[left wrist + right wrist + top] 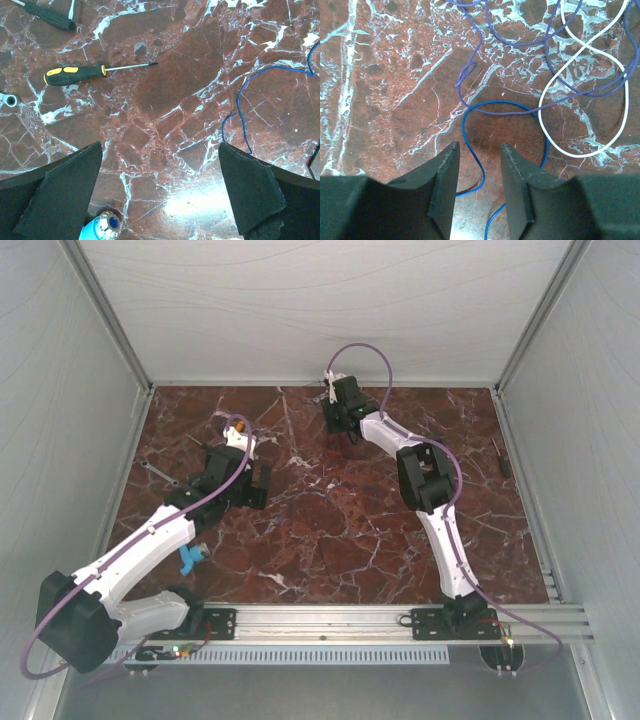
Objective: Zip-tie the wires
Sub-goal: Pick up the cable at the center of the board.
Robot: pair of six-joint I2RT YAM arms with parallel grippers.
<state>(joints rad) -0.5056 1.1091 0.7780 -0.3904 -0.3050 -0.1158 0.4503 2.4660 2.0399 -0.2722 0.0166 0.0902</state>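
Observation:
The wires [545, 75] lie in loose loops on the marble in the right wrist view: a blue strand [470, 135], purple strands [470, 70] and a white loop [620, 100]. My right gripper [479, 147] hovers low over them, jaws partly apart, with the blue strand running on the table through the gap and neither pad touching it. From above, that gripper [348, 425] is near the back wall. My left gripper [160, 147] stands wide open over bare marble, holding nothing. A blue wire loop [240, 110] lies to its right. I cannot make out a zip tie.
A yellow-and-black screwdriver [75, 75], a black-handled tool [50, 15] and a wrench end [7, 100] lie left of the left gripper. A blue-and-silver object [102, 227] sits under its left finger. A thin dark tool [503, 458] lies by the right wall.

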